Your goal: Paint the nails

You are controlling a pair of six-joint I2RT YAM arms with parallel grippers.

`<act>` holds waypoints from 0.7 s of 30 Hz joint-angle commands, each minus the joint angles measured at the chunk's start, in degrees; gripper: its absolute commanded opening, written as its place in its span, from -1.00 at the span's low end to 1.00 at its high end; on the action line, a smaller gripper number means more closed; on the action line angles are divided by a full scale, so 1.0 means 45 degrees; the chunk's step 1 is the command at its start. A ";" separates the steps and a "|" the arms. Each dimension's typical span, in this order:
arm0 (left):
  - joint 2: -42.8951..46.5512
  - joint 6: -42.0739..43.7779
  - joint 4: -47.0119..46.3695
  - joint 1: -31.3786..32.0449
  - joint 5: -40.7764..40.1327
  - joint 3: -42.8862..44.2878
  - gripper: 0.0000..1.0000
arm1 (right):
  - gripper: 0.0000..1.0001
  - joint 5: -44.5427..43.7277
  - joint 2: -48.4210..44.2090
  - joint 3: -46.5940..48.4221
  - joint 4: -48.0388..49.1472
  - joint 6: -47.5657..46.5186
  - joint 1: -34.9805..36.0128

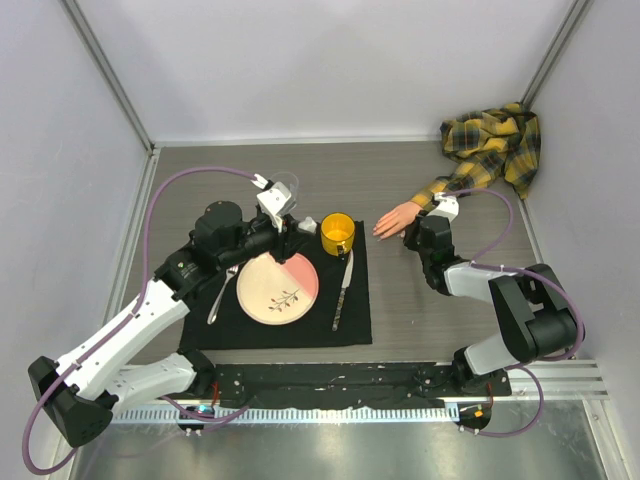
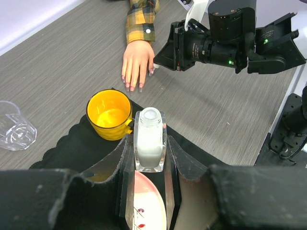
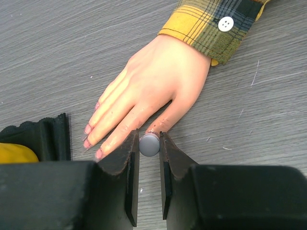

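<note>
Just ahead of the right gripper, pinched shut on a small grey brush cap at the thumb tip of the mannequin hand, the finger nails already look pink, so probably only the thumb remains; the left gripper clamps the open bottle.

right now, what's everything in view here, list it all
placemat: one, black, centre
plate: one, cream-pink, on placemat
mug: one, yellow, placemat's far edge
knife: one, silver, right of plate
utensil: one, silver, left of plate
glass: one, clear, off the placemat
mannequin hand: one, pale peach, right of placemat
nails: several, pinkish, its fingertips
plaid shirt: one, yellow-black, back right corner
bottle: one, clear, uncapped, held over plate
cap: one, grey, held at the thumb
left gripper: one, black, shut on bottle
right gripper: one, black, shut on cap
</note>
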State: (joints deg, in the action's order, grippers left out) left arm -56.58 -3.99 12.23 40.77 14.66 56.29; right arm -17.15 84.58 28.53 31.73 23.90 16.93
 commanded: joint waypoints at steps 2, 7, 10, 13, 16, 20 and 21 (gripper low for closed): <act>0.0170 0.0183 -0.0960 0.0021 0.0259 0.0049 -0.99 | -0.99 -0.0076 0.0131 0.0475 0.0840 0.0021 -0.0129; 0.0170 0.0183 -0.0940 0.0021 0.0298 0.0049 -1.00 | -0.99 0.0021 0.0170 0.0534 0.0899 0.0040 -0.0188; 0.0170 0.0203 -0.0940 0.0002 0.0337 0.0049 -1.00 | -0.99 0.0060 0.0112 0.0554 0.0919 0.0021 -0.0207; 0.0170 0.0203 -0.0940 0.0021 0.0318 0.0030 -1.00 | -0.99 0.0080 0.0053 0.0515 0.0919 0.0001 -0.0207; 0.0170 0.0203 -0.0940 0.0021 0.0357 0.0049 -1.00 | -0.99 0.0061 0.0053 0.0534 0.0919 -0.0018 -0.0207; 0.0151 0.0203 -0.0940 0.0021 0.0357 0.0030 -1.00 | -0.99 0.0060 0.0131 0.0573 0.0957 -0.0038 -0.0246; 0.0151 0.0203 -0.0940 0.0021 0.0357 0.0030 -1.00 | -0.99 0.0080 0.0131 0.0573 0.0958 -0.0038 -0.0227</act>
State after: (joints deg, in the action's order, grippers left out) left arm -56.58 -3.97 12.23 40.77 15.22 56.29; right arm -16.36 85.19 28.82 32.56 23.90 16.25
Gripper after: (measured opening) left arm 0.280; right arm 0.226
